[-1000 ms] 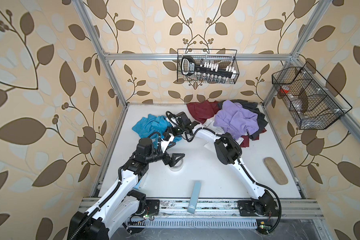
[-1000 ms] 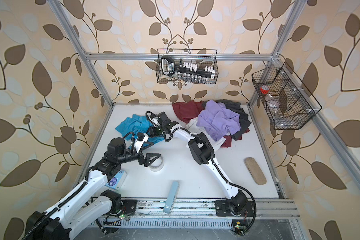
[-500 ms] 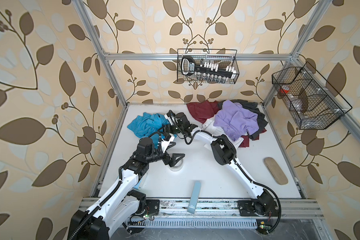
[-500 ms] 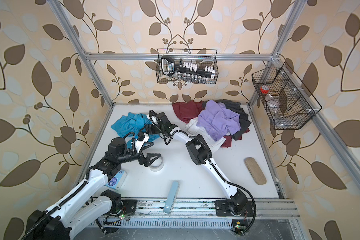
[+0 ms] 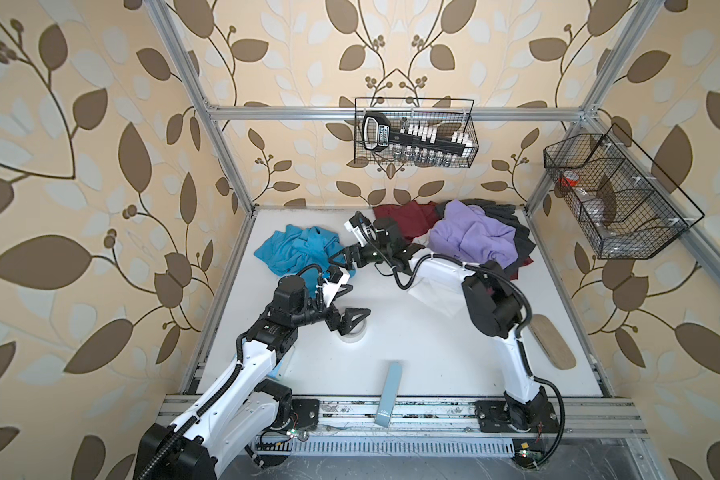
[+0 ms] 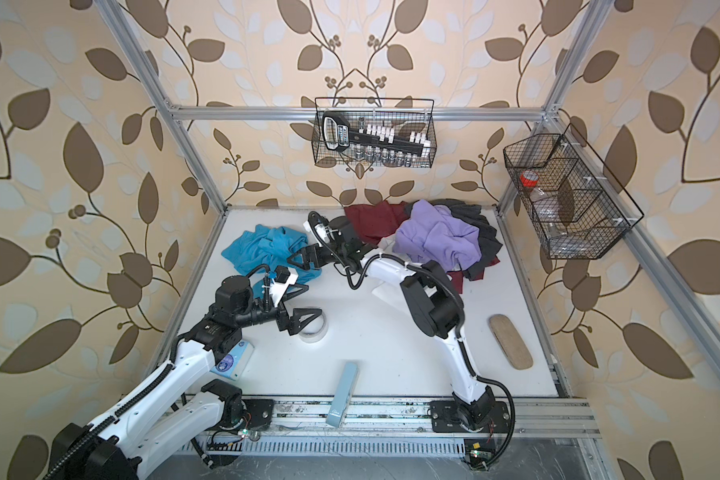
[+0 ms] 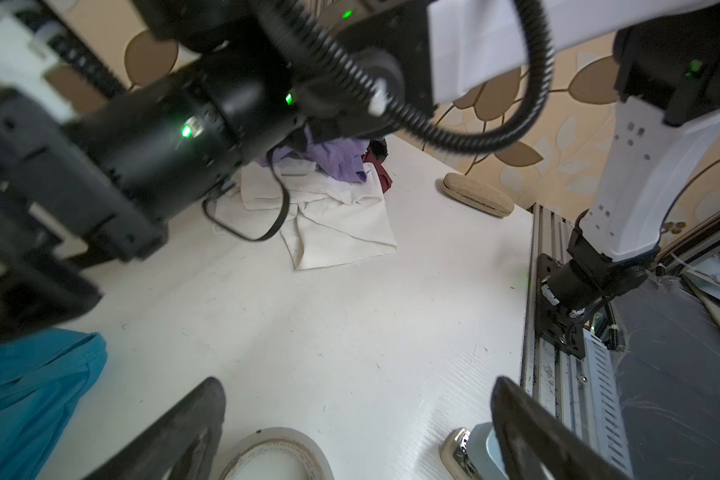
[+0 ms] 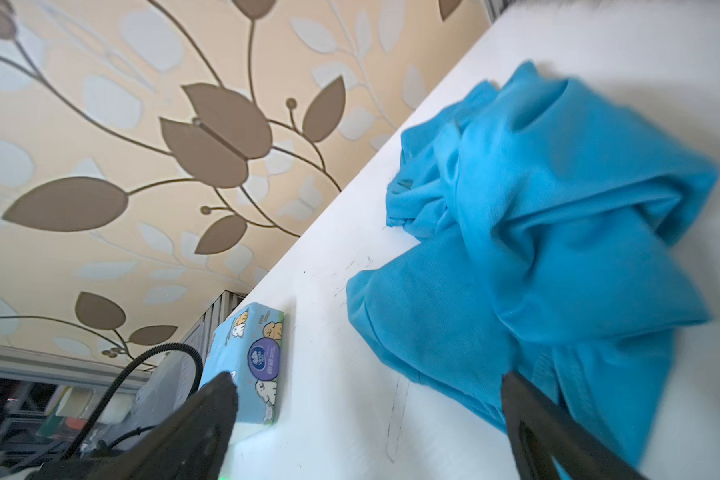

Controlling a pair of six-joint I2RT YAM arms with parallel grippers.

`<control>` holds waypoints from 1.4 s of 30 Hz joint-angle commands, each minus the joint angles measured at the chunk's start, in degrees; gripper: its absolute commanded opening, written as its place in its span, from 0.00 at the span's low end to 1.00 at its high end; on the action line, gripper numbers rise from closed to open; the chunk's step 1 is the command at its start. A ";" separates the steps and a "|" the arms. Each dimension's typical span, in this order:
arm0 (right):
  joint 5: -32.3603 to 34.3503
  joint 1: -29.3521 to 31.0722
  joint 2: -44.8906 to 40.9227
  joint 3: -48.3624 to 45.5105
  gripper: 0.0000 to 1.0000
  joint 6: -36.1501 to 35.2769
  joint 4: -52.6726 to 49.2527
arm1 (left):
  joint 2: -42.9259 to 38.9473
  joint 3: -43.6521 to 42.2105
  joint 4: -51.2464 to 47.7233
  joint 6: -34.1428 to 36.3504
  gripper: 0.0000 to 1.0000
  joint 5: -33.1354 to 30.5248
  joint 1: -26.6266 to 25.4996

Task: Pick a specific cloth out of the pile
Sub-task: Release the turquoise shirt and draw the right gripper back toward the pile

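Beside the cloth (image 5: 298, 249), the right hand (image 8: 368, 380) now spreads wide (grip released).

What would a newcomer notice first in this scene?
The turquoise shirt stands out, lying alone at the back left of the white table, apart from the pile at the back right. The right gripper hangs open at the shirt's edge.

Tape roll (image 5: 352, 337), slim pale-blue box (image 5: 389, 392) and tan oval case (image 5: 551, 347) lie well apart on the white table (image 5: 433, 353); back wire basket (image 5: 414, 139) and side wire basket (image 5: 616, 199) hang on leaf-patterned walls (image 5: 100, 166).
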 commanded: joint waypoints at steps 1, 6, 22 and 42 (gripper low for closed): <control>6.77 -2.00 -7.89 -7.55 1.00 -4.47 -4.33 | -1.04 1.78 0.73 0.80 0.99 2.23 -0.78; 19.92 -3.52 -23.52 -20.92 1.00 -9.06 -12.75 | -0.99 1.86 0.20 0.81 0.99 1.61 -1.00; 51.54 -26.95 -73.55 -63.31 1.00 -10.47 -4.05 | 3.65 1.77 -0.49 -3.46 0.99 -56.47 -3.59; 56.36 -34.75 -46.38 -81.82 0.99 -15.18 49.18 | 23.10 -7.92 28.58 -10.11 0.99 -59.22 12.80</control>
